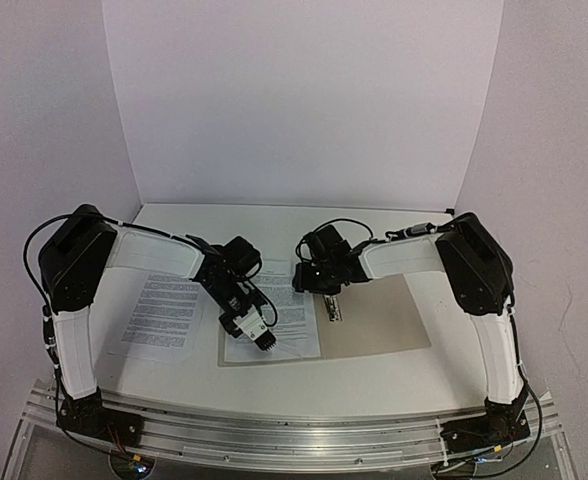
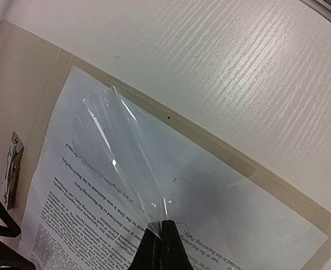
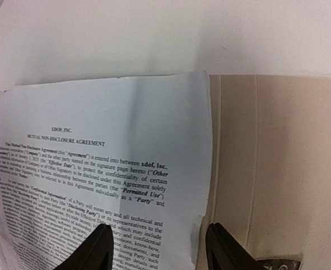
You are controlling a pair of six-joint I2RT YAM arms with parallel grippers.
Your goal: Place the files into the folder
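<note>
Top external: printed sheet [image 1: 294, 308] on left half of open folder [image 1: 384, 318], long axis near-far; left gripper [image 2: 161, 228] clamped on clear film [image 2: 126, 146], right gripper [image 3: 160, 243] jaws apart.

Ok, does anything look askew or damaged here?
Yes. The shut left gripper pinches a clear film over the sheet, pulling it into a creased ridge. In the right wrist view the sheet's edge by the folder spine curls up with a small kink.
</note>
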